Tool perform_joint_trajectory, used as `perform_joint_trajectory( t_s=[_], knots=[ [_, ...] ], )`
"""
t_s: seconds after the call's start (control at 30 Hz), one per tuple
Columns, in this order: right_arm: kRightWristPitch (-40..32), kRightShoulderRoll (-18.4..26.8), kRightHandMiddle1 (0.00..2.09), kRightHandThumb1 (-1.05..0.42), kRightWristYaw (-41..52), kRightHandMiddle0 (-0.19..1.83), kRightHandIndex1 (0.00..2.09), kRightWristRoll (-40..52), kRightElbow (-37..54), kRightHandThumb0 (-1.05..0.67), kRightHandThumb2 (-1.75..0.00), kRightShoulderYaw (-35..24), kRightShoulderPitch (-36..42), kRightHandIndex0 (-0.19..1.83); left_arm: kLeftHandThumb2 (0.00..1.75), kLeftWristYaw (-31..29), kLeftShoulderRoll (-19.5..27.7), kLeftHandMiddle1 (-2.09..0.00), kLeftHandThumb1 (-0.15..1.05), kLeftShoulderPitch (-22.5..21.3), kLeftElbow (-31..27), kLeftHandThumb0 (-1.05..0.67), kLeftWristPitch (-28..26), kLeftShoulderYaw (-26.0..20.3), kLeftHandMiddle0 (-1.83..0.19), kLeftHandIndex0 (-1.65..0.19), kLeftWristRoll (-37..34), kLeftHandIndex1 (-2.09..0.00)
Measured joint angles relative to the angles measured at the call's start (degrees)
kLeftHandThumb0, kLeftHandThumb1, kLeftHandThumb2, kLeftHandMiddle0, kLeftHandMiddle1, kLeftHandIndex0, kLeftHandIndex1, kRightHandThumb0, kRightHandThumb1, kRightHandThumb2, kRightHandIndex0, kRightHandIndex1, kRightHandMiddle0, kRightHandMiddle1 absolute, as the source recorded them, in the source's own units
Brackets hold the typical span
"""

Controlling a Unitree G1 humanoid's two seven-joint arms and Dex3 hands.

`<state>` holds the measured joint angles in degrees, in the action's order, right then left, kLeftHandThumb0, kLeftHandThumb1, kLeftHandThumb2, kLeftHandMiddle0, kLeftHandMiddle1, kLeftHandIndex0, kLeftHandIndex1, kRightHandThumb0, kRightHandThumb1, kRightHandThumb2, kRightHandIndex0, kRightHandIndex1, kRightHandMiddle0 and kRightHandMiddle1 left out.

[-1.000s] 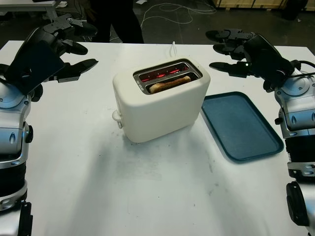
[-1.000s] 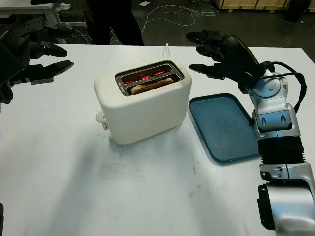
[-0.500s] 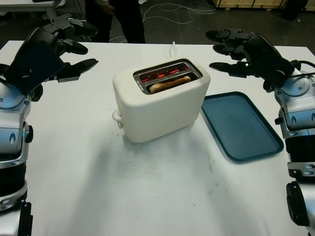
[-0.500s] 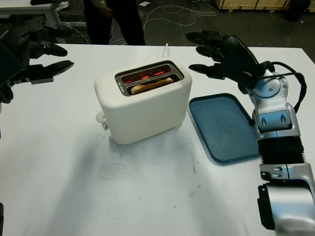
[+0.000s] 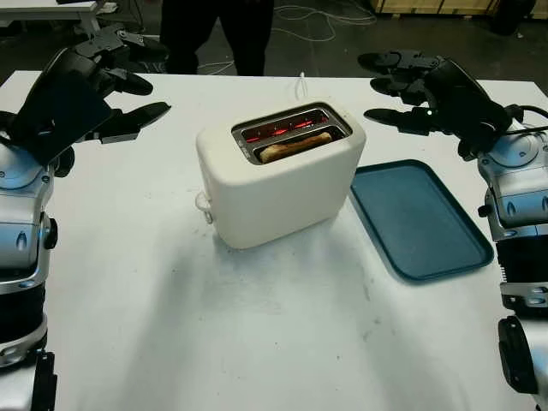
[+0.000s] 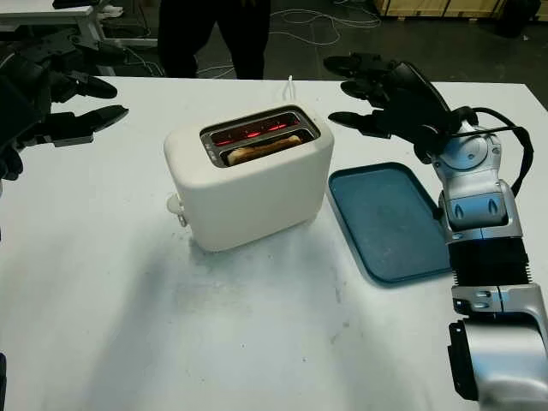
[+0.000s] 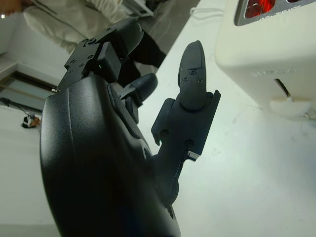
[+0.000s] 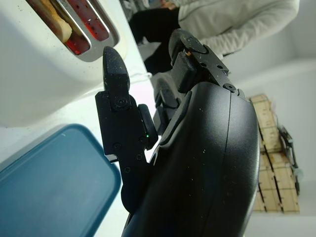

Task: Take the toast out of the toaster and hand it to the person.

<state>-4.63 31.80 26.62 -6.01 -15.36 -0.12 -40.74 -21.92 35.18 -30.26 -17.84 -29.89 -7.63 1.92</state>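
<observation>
One toast (image 5: 295, 145) in one cream toaster (image 5: 278, 175), nearer of two slots.
Two hands raised, empty, uncurled: left hand (image 5: 103, 90) far-left, right hand (image 5: 419, 86) beyond one blue tray (image 5: 419, 218); person (image 5: 218, 30) behind table (image 5: 257, 325).

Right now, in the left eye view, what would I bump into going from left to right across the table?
Left hand → toaster with the toast in its slot → blue tray → right hand.
</observation>
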Motion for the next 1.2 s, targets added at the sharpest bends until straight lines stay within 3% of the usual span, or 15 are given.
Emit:
perform_joint_trajectory(
  t_s=[1.2],
  knots=[
    [0.0, 0.0, 0.0, -0.92, -0.1, 0.43, 0.01, -1.6, 0.0, -0.39, -0.12, 0.4, 0.0, 0.47, 0.43, 0.0, -0.1, -1.14, 0.76, 0.0, -0.4, -0.31, -1.2, 0.0, -0.09, -0.2, 0.0, -0.79]
  ],
)
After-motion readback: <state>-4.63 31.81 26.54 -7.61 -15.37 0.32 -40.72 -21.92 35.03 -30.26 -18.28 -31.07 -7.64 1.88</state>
